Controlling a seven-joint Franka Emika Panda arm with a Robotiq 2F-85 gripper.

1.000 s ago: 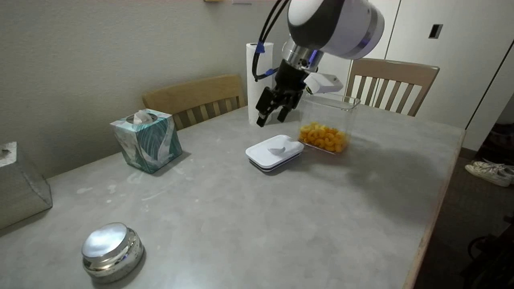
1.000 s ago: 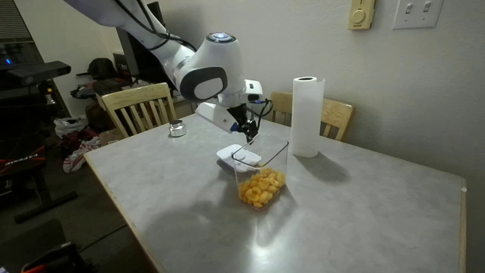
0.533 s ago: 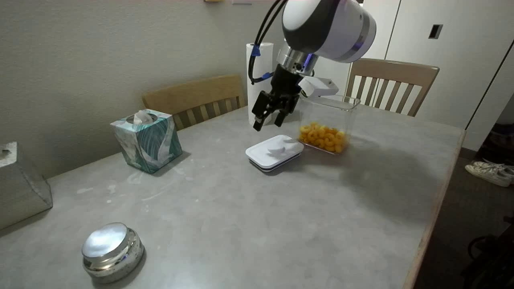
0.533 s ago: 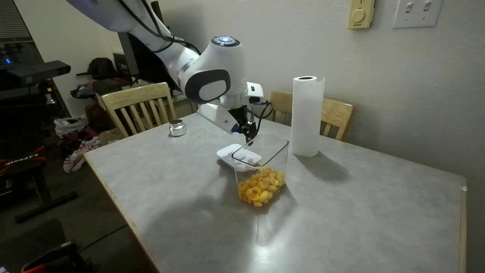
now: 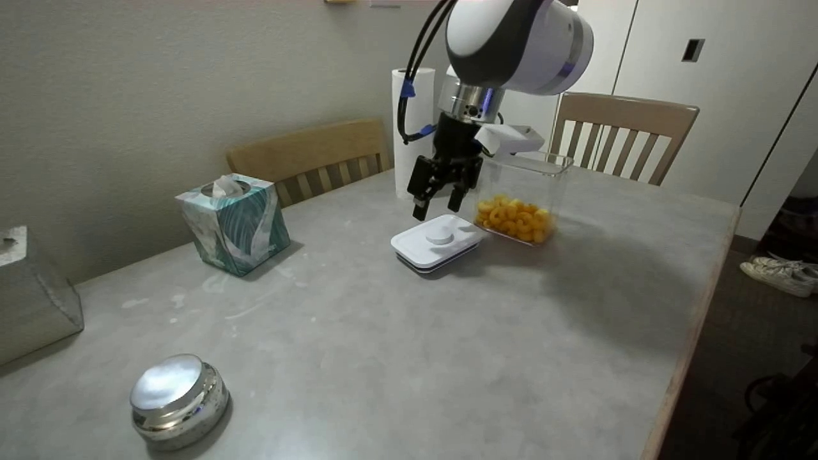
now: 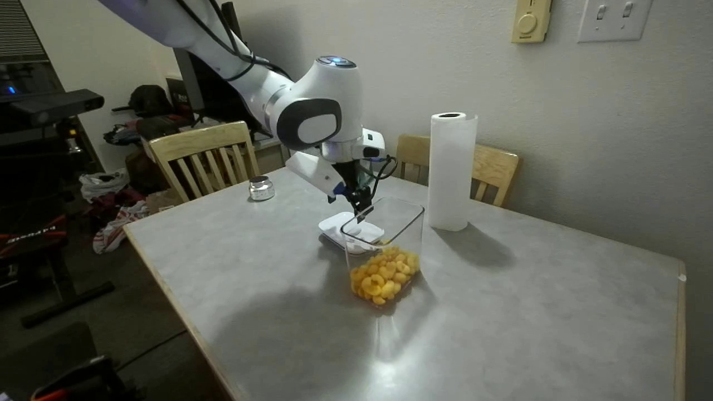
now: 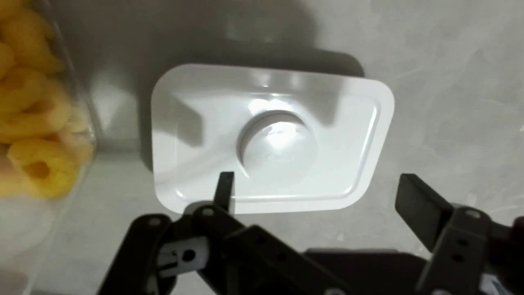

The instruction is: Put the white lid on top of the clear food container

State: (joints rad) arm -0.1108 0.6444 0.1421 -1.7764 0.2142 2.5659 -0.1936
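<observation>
OK, can see gripper hovering just above white lid, w/ fingers spread wide & clear space btwn. Can't tell exact clearance btwn fingertips & lid. In wrist view, get most of lid ahead of fingertips, i.e. up-picture, w/ raised button nearer picture-left fingertip than picture-right one. Also see picture-left tip overlapping lid's near edge & picture-right tip past its side, over table. Find lid flat on table, button up, just beside clear food container, w/ narrow gap btwn. See container upright w/ yellow-orange food pieces at bottom. Near container, in both exterior views, note white paper-towel roll, also upright. Well apart from lid, in an exterior view, spot tissue box & round shiny jar on same tabletop. Past table edge, spot wooden chairs.
</observation>
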